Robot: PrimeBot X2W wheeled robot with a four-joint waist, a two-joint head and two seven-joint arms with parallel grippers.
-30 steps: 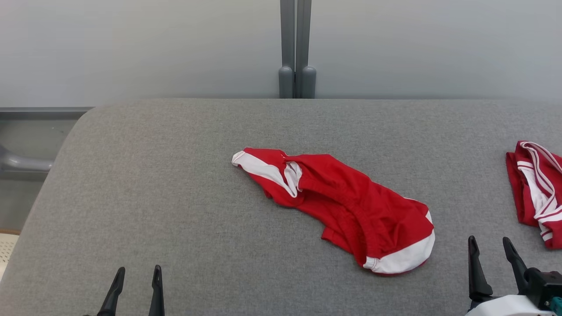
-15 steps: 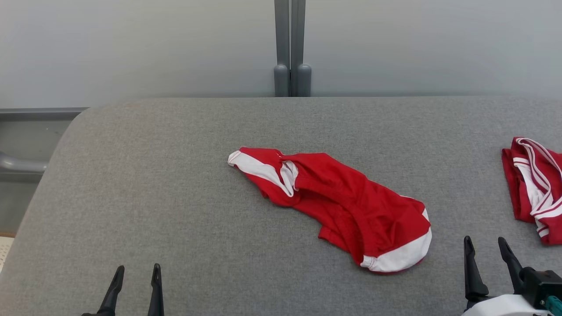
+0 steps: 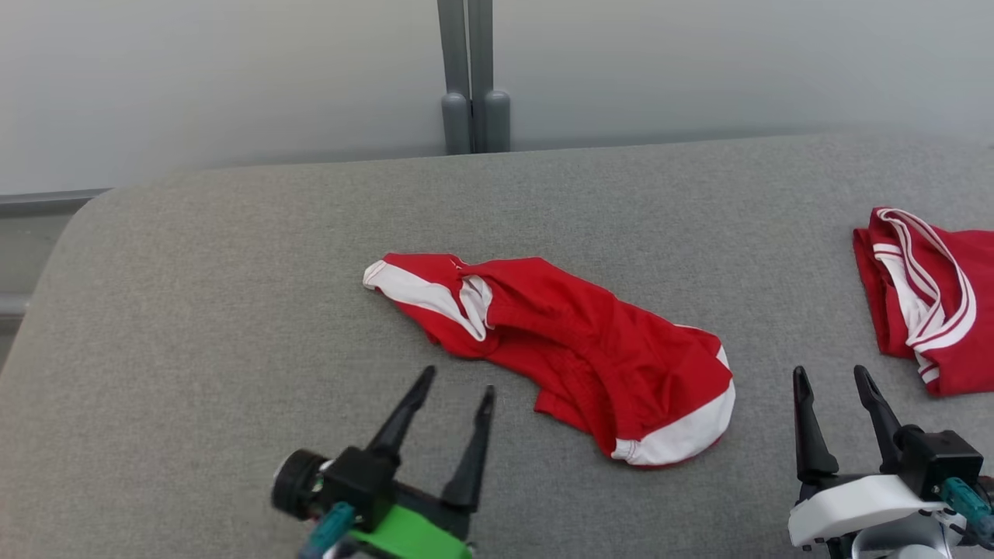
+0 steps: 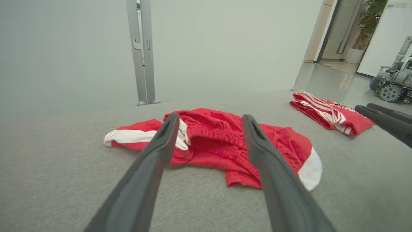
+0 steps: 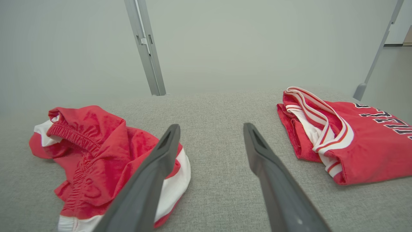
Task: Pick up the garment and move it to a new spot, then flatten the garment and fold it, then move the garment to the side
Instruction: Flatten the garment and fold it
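Evidently the task has barely begun: the red shorts (image 3: 575,349) lie crumpled and ungripped, just ahead of the left claw (image 3: 458,380) and ahead-left of the right claw (image 3: 829,373). Both claws stand wide and empty over the grey fabric-covered table (image 3: 233,310). Lifting, relocating, flattening, folding and setting aside all remain. A folded red jersey (image 3: 932,303) lies ahead-right of the right claw.

Dark block letters on the folded red jersey (image 5: 363,151), cut off at the view's edge, unreadable.
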